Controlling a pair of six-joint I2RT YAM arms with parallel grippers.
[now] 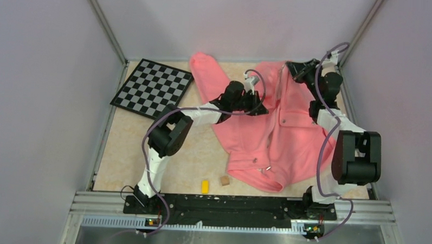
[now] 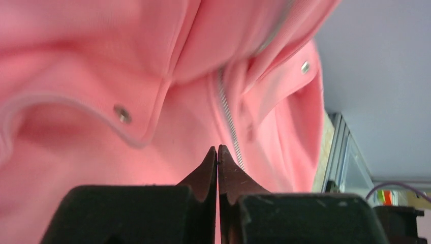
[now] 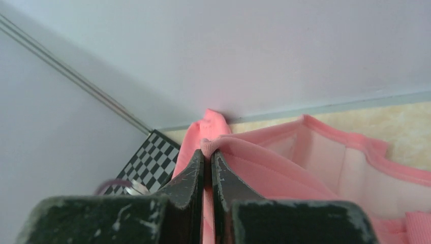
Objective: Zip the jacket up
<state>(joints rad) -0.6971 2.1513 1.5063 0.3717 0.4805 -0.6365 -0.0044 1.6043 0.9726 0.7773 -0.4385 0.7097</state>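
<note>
We see the jacket (image 1: 256,139) spread over the right half of the bench (image 1: 196,159). Its salmon-pink body runs from 6 o'clock near the arm bases up to 12 o'clock at the back wall, with one sleeve (image 1: 207,70) thrown out toward 11 o'clock. Its zipper (image 2: 228,119) shows as a pale toothed line between two flaps, each carrying a metal snap stud (image 2: 122,114). The left pincer (image 1: 263,109) lies over the middle of the jacket, at 9 o'clock of the zipper line. Its jaws are pressed fully together with the tips right at the zipper teeth, and nothing is pinched between them. The right pincer (image 1: 289,66) sits at the jacket's far edge, around 1 o'clock of the bench, clamped tight on a fold of the pink edge, with the paler lining (image 3: 325,152) open beside it. Farther out, a checkerboard (image 1: 152,87) lies at 10 o'clock. A yellow block (image 1: 205,185) and a small brown cube (image 1: 224,180) rest near each other at 6 o'clock, just beside the jacket's near edge.
</note>
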